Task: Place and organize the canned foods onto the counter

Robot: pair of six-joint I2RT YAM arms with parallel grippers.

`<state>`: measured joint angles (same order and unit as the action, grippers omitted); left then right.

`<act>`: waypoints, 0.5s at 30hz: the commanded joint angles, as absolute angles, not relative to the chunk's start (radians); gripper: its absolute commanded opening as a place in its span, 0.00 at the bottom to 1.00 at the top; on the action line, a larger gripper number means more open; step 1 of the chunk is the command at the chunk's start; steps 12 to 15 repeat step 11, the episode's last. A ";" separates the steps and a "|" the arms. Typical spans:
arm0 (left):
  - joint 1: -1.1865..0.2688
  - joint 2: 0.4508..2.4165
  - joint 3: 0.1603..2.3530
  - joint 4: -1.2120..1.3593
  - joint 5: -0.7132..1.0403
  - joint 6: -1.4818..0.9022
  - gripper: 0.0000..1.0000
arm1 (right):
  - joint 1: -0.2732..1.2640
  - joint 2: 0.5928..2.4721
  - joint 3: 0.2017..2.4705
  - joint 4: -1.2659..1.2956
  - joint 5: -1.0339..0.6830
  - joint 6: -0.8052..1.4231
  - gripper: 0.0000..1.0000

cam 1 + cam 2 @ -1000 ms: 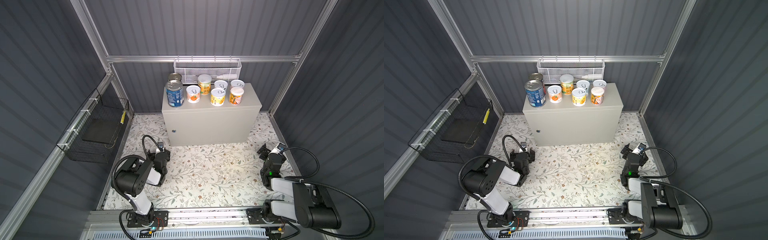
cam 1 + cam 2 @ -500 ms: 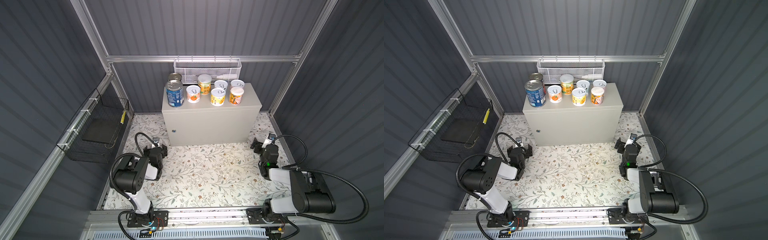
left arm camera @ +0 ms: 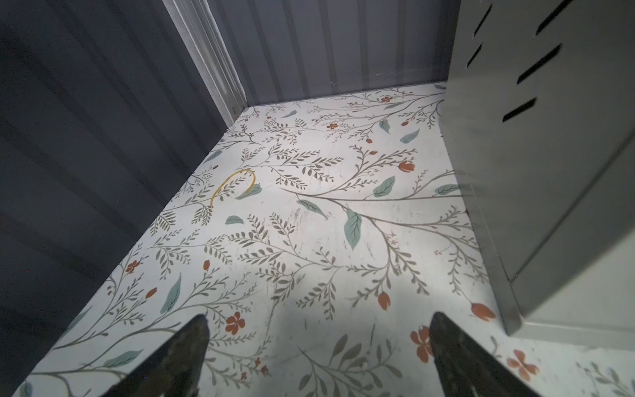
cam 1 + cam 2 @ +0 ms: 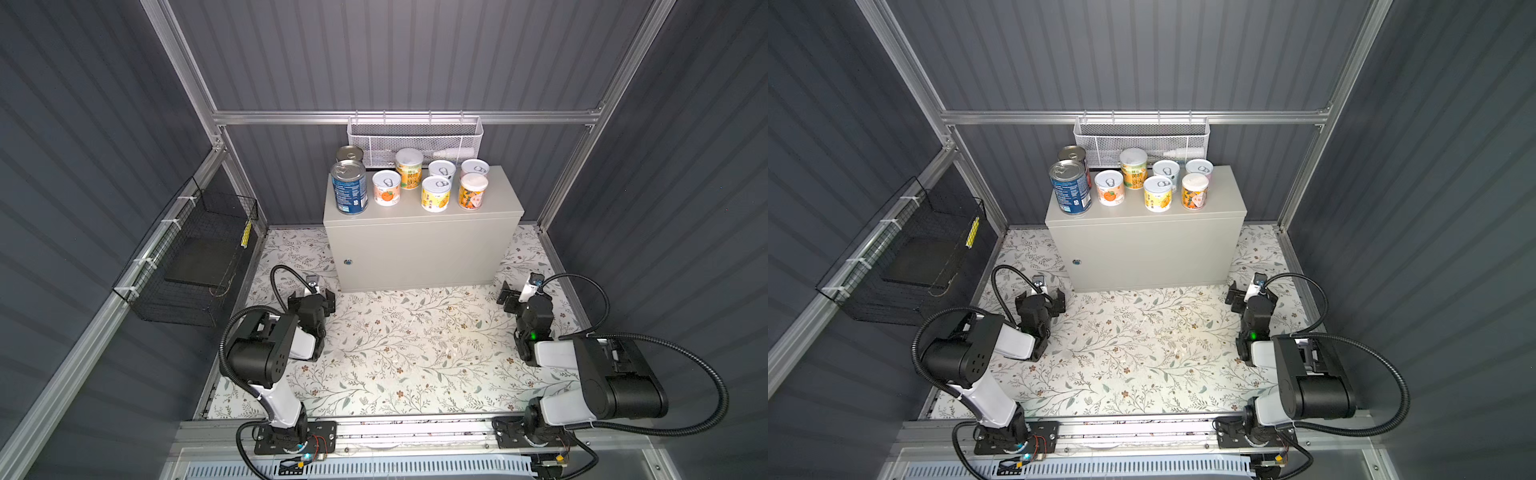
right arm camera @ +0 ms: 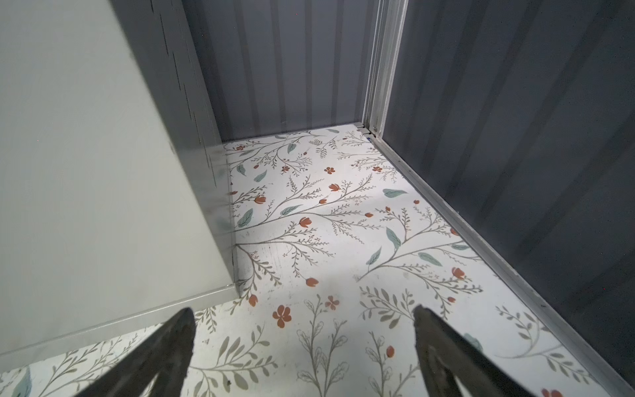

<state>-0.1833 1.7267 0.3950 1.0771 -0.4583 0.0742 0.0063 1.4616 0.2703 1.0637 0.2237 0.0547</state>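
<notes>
Several canned foods stand upright on the beige counter in both top views. Two larger cans stand at its left end, the front one blue-labelled. Smaller white-lidded cans stand in two rows to their right. My left gripper hangs open and empty low over the floral floor, off the counter's front left corner. My right gripper is open and empty off the front right corner. Each wrist view shows a side wall of the counter.
A black wire basket hangs on the left wall. A white mesh basket hangs on the back rail just above the cans. A yellow rubber band lies on the floor near the left wall. Dark corrugated walls enclose the floral floor.
Both grippers stay low over the floor, the right one shifted leftwards towards the counter's corner. Their jaws stay open. The cans have not moved.
</notes>
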 commanded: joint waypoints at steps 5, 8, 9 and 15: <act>-0.181 1.729 0.399 1.090 -0.451 0.063 1.00 | 0.012 1.467 0.288 1.062 0.230 0.041 0.99; -0.181 1.729 0.400 1.090 -0.451 0.062 1.00 | 0.011 1.467 0.287 1.064 0.229 0.041 0.99; -0.181 1.730 0.400 1.091 -0.452 0.062 1.00 | 0.012 1.467 0.287 1.064 0.230 0.041 0.99; -0.181 1.730 0.400 1.091 -0.452 0.062 1.00 | 0.011 1.465 0.285 1.066 0.230 0.041 0.99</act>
